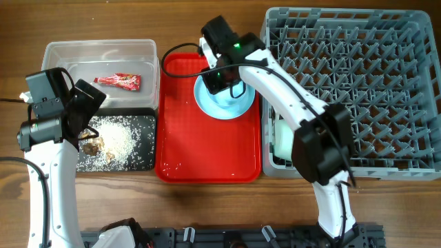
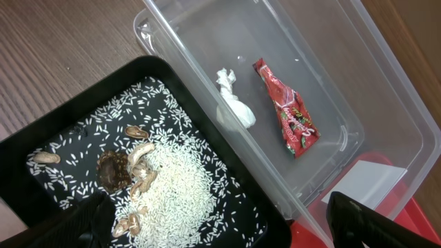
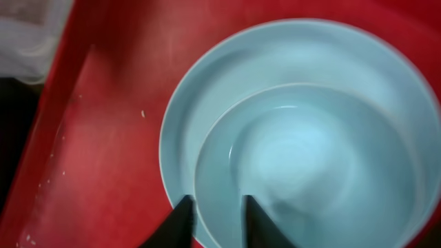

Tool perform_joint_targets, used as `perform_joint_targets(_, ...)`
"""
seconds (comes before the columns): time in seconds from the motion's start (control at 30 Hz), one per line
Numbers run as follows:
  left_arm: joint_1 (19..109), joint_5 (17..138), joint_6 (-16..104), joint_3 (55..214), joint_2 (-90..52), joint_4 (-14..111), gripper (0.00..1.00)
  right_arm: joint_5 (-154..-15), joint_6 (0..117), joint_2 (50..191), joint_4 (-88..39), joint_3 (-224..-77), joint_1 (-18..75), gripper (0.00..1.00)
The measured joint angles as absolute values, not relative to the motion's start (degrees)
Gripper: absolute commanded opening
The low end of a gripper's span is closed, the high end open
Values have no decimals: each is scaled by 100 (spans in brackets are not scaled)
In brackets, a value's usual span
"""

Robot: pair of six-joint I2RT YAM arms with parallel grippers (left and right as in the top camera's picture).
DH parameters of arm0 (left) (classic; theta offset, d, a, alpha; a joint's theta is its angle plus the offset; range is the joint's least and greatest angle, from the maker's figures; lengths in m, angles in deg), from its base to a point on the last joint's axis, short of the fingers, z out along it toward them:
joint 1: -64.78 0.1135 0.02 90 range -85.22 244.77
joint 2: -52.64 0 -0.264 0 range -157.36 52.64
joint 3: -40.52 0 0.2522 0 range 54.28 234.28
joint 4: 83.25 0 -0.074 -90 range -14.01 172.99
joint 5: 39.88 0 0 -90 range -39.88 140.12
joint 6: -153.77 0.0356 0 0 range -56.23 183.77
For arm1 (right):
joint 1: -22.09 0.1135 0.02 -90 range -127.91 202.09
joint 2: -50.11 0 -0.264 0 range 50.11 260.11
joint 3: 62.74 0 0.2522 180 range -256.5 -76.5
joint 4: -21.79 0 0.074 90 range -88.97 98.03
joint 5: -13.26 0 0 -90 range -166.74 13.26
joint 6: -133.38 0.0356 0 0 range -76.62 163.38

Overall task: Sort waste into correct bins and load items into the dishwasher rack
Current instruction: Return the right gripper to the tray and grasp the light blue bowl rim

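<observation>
A light-blue bowl [image 3: 303, 158] sits inside a light-blue plate [image 3: 180, 124] on the flat red tray [image 3: 103, 138]. My right gripper [image 3: 217, 217] has its fingers on either side of the bowl's near rim and is still closing; in the overhead view it [image 1: 224, 81] is above the bowl [image 1: 231, 102]. My left gripper [image 2: 220, 231] is open and empty over the edge between the black tray [image 2: 41, 138] and the clear tub [image 2: 331, 62]. The tub holds the red wrapper [image 2: 289, 114] and the white scrap [image 2: 234, 103]. Rice [image 2: 172, 186] and brown bits [image 2: 114, 171] lie in the black tray.
The grey dishwasher rack [image 1: 358, 69] fills the right side, with a pale rounded item [image 1: 281, 138] in its front left corner. The red tray [image 1: 207, 151] lies between the rack and the two bins. The cup, fork and spoon are out of view.
</observation>
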State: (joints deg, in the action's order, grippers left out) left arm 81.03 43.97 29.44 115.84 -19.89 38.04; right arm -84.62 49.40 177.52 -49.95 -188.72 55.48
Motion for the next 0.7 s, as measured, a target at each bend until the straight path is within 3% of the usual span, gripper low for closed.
perform_joint_targets(0.4,8103,4397,2944,11584,-1989,3802,100,-8436,4967,18414,-4931,-18885,5582,24)
perform_joint_targets(0.7,8103,4397,2944,11584,-1989,3802,100,-8504,5069,17586,-4818,-18898,6004,24)
